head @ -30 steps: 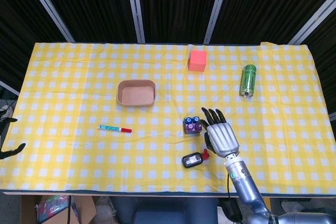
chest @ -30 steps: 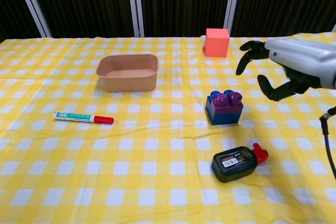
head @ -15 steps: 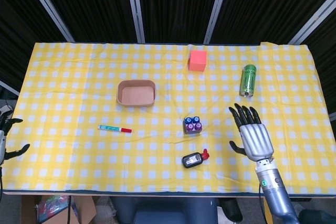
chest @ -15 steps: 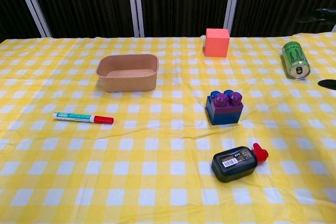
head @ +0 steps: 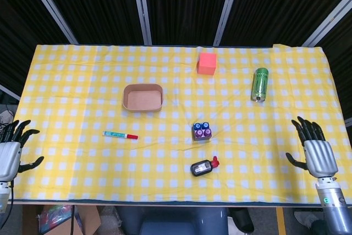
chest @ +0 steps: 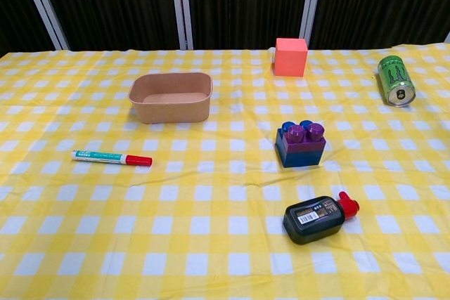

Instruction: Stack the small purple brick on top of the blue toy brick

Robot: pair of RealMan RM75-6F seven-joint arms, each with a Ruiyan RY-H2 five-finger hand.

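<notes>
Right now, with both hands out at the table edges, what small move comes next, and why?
Probably none beyond parking. The purple brick already sits on the blue brick, and both the right hand and the left hand are open, empty and far from the stack. I'd leave it untouched.

L hand (head: 10, 152) & R hand (head: 317, 151) both empty w/ fingers spread, at near table corners
</notes>
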